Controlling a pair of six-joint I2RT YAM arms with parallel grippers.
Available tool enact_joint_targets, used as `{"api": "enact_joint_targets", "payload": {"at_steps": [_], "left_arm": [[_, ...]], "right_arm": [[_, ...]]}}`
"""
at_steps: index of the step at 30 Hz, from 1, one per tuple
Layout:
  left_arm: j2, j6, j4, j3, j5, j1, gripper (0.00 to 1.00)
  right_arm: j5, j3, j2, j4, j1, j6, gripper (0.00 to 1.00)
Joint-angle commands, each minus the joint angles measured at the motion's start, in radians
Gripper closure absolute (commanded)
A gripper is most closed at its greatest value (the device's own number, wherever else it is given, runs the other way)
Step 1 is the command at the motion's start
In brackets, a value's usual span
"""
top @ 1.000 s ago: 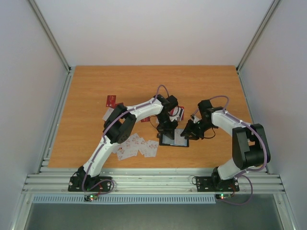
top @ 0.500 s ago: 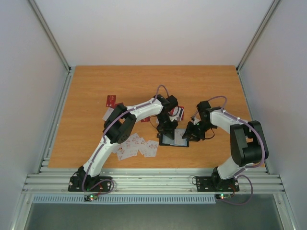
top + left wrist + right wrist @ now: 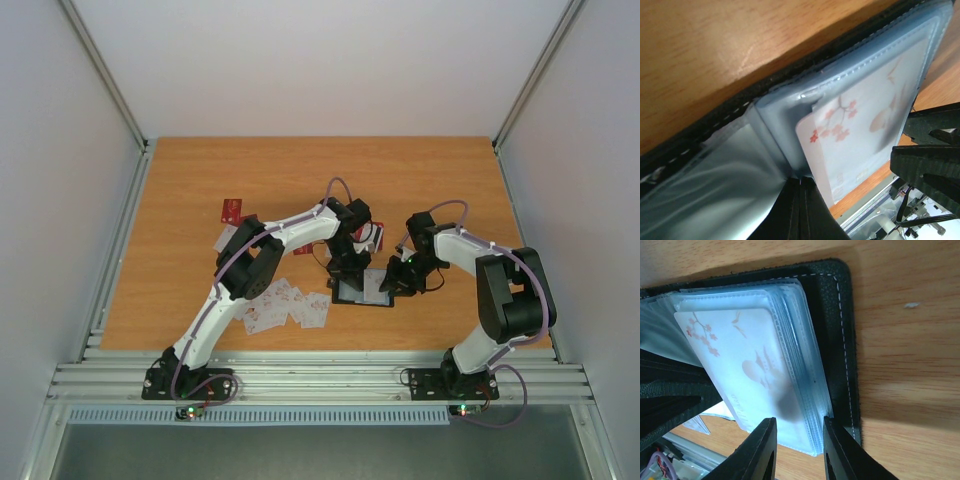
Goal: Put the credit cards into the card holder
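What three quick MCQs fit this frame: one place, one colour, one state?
1. The loose white cards lie:
A) left of the card holder
B) right of it
C) on top of it

2. Marks on the sleeved card are:
A) green
B) red
C) blue

3. The left gripper has its jaws:
A) wide apart
B) out of view
C) shut

Answers:
1 A, the top view shows the pile on the holder's left.
2 B, red blossoms show in both wrist views.
3 C, the jaws meet with no gap.
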Motion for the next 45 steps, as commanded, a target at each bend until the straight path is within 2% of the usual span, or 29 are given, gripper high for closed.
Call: {"api": "enact_joint_targets", "payload": {"at_steps": [1, 13, 22, 31, 45], "left_arm": [[0.060, 0.003, -0.015, -0.022, -0.067, -0.021, 1.00], [0.064, 0.012, -0.022, -0.016, -0.066, -0.021, 1.00], [0.053, 0.014, -0.025, -0.018, -0.071, -0.022, 1.00], [0.030, 0.006, -0.031, -0.009, -0.080, -0.021, 1.00], [-0.110, -0.030, -0.021, -0.087, -0.121, 0.016, 0.98]], "right_arm": [[0.008, 0.015, 0.009, 0.001, 0.008, -0.018, 0.73], [-0.065, 0.031, 0.031, 0.048, 0.043, 0.006, 0.72], [-0.047, 0.067, -0.032, -0.028, 0.046, 0.003, 0.72], [-0.041, 0.117, -0.020, -0.052, 0.098, 0.011, 0.72], [-0.023, 0.156, -0.031, -0.092, 0.115, 0.012, 0.72]]}}
